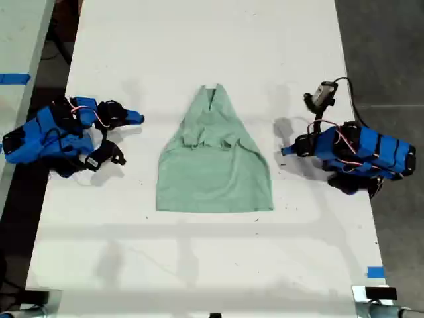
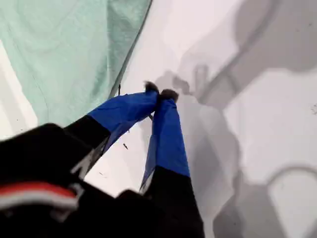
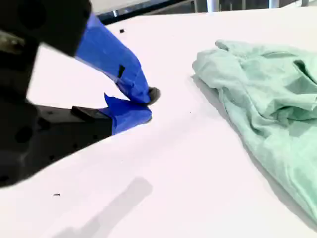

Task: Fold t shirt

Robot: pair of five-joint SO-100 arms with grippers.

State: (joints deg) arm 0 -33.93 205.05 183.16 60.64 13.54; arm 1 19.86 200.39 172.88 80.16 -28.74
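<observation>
My second gripper sits at the exterior view's left, fingers together on nothing. The shirt lies flat in the middle of the table. It looks soft, light and floppy, so I think it will sag and wrinkle when lifted. The two hem corners look best to pinch. It runs long from far to near, thin bunched top far, wide hem near. My first gripper rests just beside it, at the exterior view's right, fingers together, empty.
</observation>
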